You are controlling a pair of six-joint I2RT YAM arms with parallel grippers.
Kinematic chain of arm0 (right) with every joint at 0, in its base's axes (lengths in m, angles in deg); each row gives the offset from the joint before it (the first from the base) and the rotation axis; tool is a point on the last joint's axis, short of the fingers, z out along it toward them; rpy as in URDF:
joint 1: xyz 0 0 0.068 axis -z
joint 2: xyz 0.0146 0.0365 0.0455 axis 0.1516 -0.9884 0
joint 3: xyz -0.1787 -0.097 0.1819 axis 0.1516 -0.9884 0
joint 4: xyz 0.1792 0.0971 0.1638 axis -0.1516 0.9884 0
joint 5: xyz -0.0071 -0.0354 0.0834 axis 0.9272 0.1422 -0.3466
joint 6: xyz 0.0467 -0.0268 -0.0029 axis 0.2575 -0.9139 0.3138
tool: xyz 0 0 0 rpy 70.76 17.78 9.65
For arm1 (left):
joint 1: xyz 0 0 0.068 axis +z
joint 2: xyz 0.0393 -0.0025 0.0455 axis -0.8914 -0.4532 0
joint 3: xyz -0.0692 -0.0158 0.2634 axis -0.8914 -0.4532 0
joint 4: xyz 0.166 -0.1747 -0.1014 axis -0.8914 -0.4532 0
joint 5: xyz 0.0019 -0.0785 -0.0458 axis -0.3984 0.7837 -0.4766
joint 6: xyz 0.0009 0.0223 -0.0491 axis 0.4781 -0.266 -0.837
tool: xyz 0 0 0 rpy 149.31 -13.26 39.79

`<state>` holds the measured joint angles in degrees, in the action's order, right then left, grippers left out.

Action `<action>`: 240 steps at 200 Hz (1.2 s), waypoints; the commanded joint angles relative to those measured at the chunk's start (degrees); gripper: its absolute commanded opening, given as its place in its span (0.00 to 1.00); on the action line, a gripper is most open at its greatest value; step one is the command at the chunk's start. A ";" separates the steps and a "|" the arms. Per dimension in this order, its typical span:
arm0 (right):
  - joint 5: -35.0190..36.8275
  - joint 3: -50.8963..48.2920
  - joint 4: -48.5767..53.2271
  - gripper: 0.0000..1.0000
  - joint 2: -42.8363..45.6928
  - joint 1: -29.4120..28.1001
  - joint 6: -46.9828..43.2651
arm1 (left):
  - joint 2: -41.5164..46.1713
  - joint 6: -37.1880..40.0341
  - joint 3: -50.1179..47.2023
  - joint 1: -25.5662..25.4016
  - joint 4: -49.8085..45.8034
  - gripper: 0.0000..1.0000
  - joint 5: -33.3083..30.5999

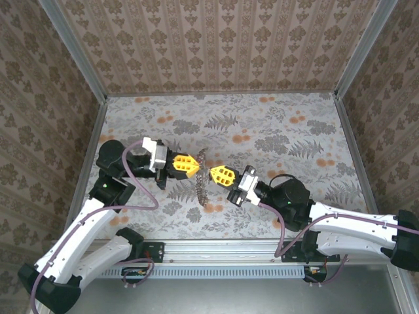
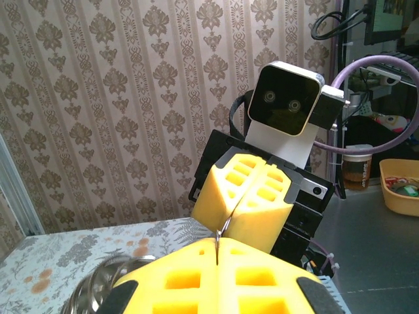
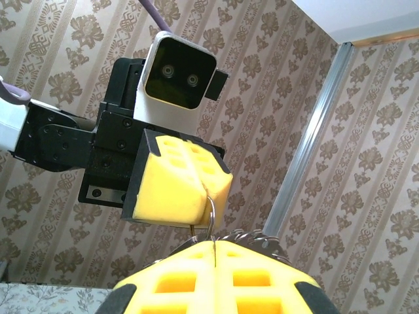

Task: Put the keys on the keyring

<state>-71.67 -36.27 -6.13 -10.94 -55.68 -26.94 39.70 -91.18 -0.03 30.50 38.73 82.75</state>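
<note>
Left claw (image 1: 195,165) is squeezed tight on the keyring (image 1: 201,183), so start there. You are pinching just one thin wire (image 2: 221,230) of it between soft yellow pads (image 2: 196,258). That wire is skinny, so it could slip out if you tug.

Right on the other side of the keyring, your right claw (image 1: 215,174) is squeezed tight on the same wire, tip nearly bumping tip. If you pull the two claws apart too hard, the wire may bend or pop free. If you push them closer, they may knock together.

On the near side of the wire, the floppy part of the keyring trails away. Which bits on it are keys is too small to tell. If one claw lets go, the whole keyring may drop onto the table (image 1: 294,131) under it.

Far behind the keyring stands the patterned wall (image 1: 222,46).
</note>
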 commanded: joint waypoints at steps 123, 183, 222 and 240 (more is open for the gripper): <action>-1.75 3.34 -2.39 0.00 -0.94 0.11 4.85 | 2.15 -0.43 -0.45 0.30 2.48 0.00 1.24; -3.40 3.88 -0.62 0.00 -0.73 1.50 9.51 | 2.60 0.79 -0.08 0.30 0.81 0.00 0.75; -4.73 3.97 -1.34 0.00 -1.22 1.90 11.24 | 2.60 0.81 -0.06 0.30 0.71 0.00 0.54; -5.09 4.06 -1.59 0.00 -1.42 2.00 12.05 | 2.61 0.90 -0.01 0.30 0.59 0.00 0.53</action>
<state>-74.79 -34.30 -6.37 -12.17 -54.07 -17.37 41.27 -91.38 -0.45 30.52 38.58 82.97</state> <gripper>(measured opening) 0.066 0.059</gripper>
